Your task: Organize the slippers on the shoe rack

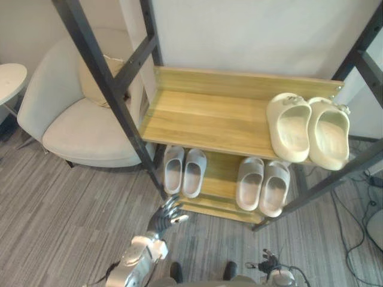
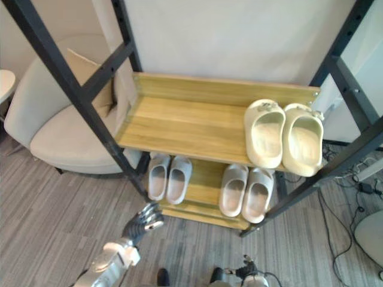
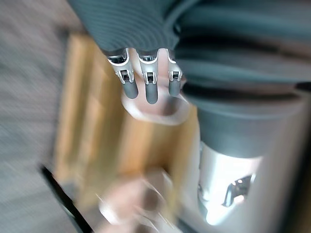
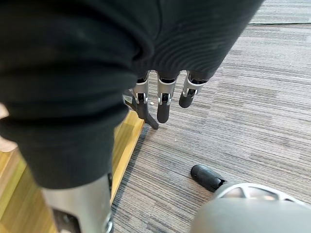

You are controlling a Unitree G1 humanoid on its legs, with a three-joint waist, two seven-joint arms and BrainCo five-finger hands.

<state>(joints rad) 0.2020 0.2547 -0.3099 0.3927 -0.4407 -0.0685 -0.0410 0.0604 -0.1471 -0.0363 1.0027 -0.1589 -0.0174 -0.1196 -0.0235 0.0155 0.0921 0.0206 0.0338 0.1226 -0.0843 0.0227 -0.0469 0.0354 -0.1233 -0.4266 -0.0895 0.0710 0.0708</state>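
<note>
Left eye view shows my left robot hand [image 1: 166, 216] loose and empty before the rack [image 1: 203, 116], two grey pairs [image 1: 194, 173] on its lower shelf [image 1: 221, 174], a cream pair [image 1: 288, 127] up top; light squashy foam, I judge, best pinched at a heel rim; right robot hand [image 4: 163, 106] slack too.

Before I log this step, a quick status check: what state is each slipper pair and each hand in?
Cream pair: side by side, upper shelf's right end.
Left grey pair: side by side, lower shelf.
Right grey pair: side by side, lower shelf.
Left hand: open, holding nothing.
Right hand: open, holding nothing.
</note>
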